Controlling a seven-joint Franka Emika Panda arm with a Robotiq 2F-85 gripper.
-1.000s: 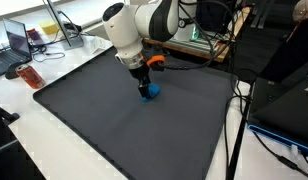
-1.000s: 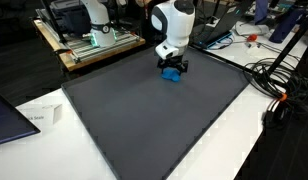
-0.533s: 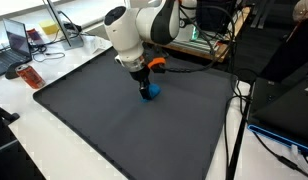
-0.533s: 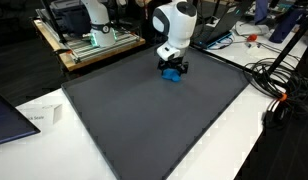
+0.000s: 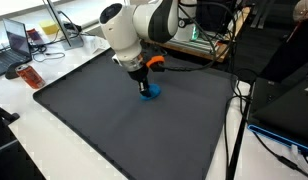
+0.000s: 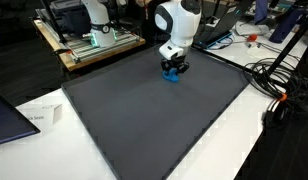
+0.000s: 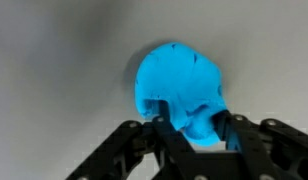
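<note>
Gripper: jaws set narrow, one finger against each side of the blue object.
Blue object: lies on the mat under the arm, near the mat's far edge in both exterior views.
Surface: dark gray mat covering a white table.
Room: laptop on the table, cables beside the mat, the arm's white base on a bench behind.

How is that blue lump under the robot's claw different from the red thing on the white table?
The blue lump is rounded; the red thing looks cylindrical. The blue lump sits on the dark mat, between the fingers of the gripper; the red thing lies off the mat, untouched. Both are small and brightly coloured.
</note>
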